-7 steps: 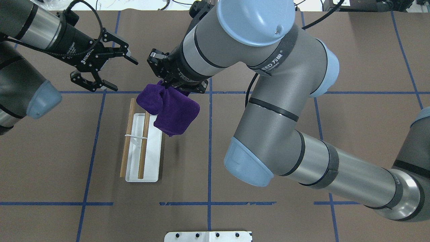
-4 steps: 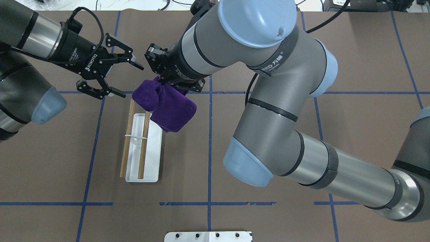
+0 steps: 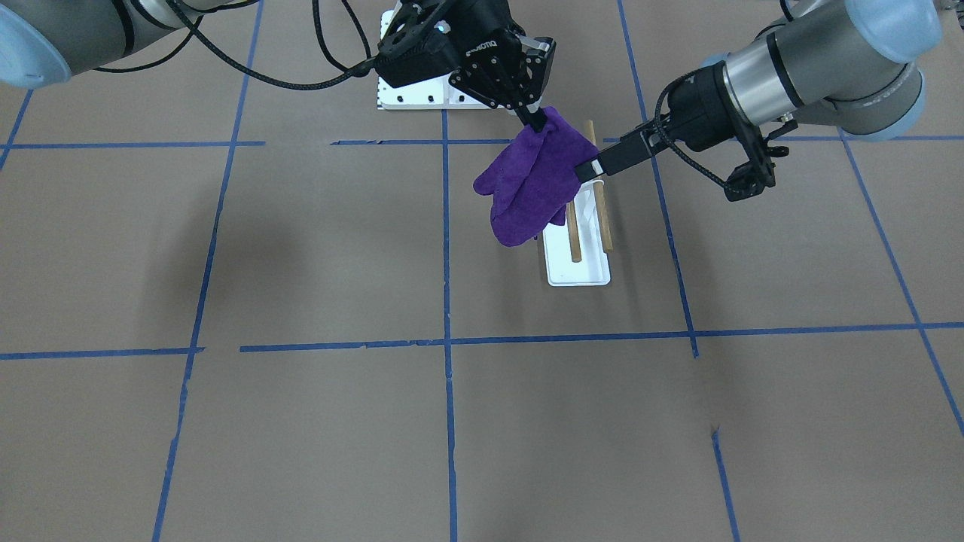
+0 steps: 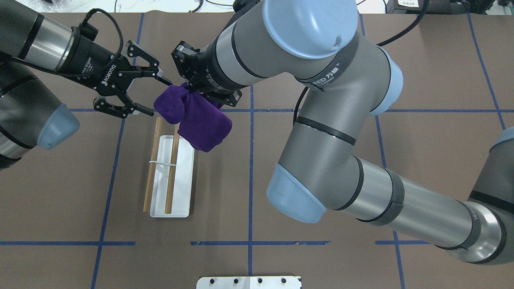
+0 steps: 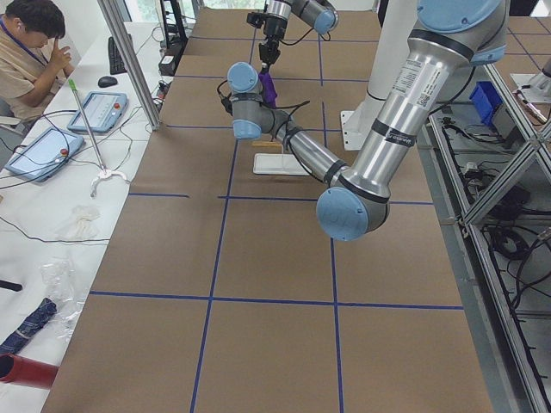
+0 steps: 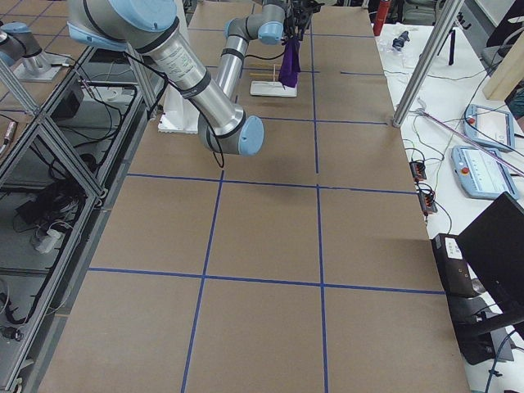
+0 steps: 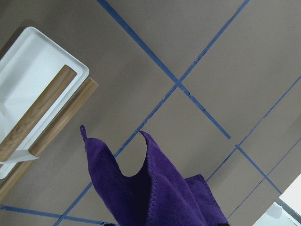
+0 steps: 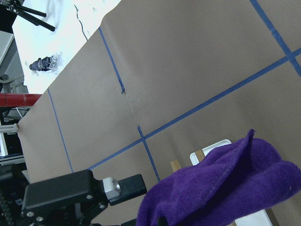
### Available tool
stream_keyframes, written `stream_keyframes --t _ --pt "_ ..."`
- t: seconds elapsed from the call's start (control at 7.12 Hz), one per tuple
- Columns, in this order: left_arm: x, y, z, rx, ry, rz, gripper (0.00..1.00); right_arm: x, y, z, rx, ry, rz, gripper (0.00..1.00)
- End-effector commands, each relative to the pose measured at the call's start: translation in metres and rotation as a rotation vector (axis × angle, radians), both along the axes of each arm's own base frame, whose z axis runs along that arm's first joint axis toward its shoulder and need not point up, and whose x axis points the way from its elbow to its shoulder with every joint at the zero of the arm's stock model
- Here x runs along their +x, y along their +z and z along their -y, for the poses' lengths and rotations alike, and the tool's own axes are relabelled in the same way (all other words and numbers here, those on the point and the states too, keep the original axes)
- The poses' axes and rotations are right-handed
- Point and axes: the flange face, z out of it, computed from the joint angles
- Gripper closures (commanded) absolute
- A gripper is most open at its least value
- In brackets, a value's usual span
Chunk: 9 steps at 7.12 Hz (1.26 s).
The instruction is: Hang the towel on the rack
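Above the far end of the rack [image 4: 181, 182], we see the purple towel [image 4: 198, 120] hanging bunched in the air, pinched at its top by the right tool [image 3: 536, 122], which is clamped on it. The left tool [image 4: 157, 97] stands wide beside the towel, one fingertip at the cloth's edge — whether it touches, we cannot tell. The rack sits on the brown surface [image 4: 60, 180], the towel not yet over its two rods.

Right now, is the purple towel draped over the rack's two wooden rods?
No, the towel hangs bunched from the right fingers, beside the rack, not over it.
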Motion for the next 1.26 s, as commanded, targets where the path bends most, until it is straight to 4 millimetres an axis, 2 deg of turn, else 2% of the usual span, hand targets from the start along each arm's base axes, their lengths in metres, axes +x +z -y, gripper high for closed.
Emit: stream_keyframes --t 0.0,0.14,0.28,0.56,0.84,0.98,1.12 --pt "-0.001 -0.001 -0.002 -0.008 -0.001 -0.014 0.54 0.002 -0.001 0.001 -0.012 0.025 0.008 1.0" --pt "-0.002 -0.003 -0.003 -0.001 -0.001 -0.023 0.85 0.002 -0.001 0.001 -0.014 0.025 0.008 1.0" --pt "-0.001 -0.003 -0.003 0.004 0.002 -0.023 1.0 0.002 -0.002 0.0 -0.011 0.023 0.01 1.0" --pt "-0.002 -0.004 -0.003 0.008 0.0 -0.024 1.0 0.0 -0.001 -0.003 -0.01 0.017 0.011 1.0" --pt "-0.005 -0.005 -0.006 0.032 0.0 -0.042 1.0 0.001 -0.001 -0.004 -0.009 0.014 0.014 0.9" --pt "-0.006 -0.006 -0.006 0.043 -0.001 -0.05 1.0 0.005 0.0 -0.006 -0.01 0.016 0.018 0.01" --pt "-0.006 -0.006 -0.007 0.048 0.002 -0.051 1.0 0.011 0.008 -0.011 -0.002 0.012 0.017 0.0"
